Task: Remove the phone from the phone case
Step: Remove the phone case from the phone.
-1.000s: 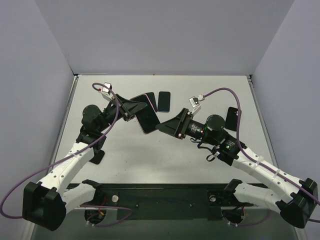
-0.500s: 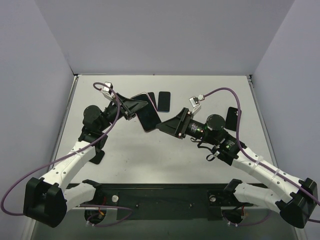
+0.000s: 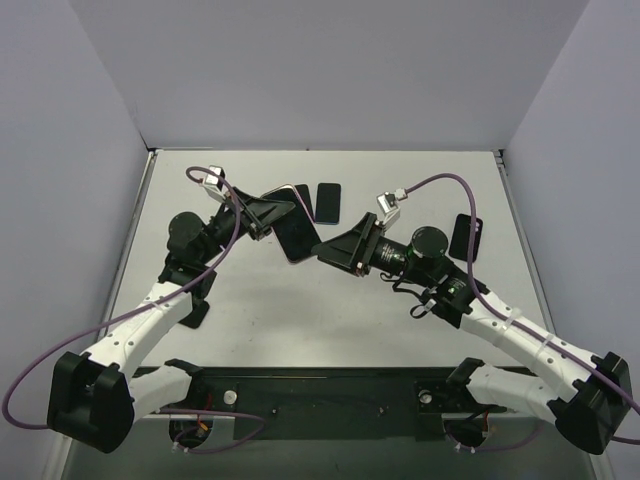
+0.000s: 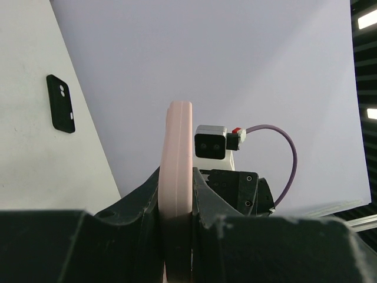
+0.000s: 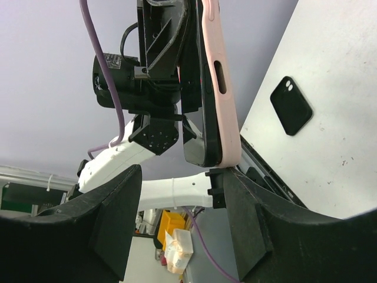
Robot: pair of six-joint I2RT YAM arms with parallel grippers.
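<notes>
The left end effector (image 4: 177, 197) is clenched on the pink phone case (image 4: 177, 147), edge-up above the tabletop (image 5: 330, 118). The right end effector (image 5: 179, 200) gapes just beside the case's free end. I'd have it pinch only the dark phone (image 5: 197, 100) and peel it off the case's lip.

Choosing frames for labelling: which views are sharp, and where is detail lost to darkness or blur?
Top view: even light, sharp, faint shadows on the table. Left wrist: case crisp, left gripper near-black. Right wrist: phone sharp, right gripper dark with little detail.
</notes>
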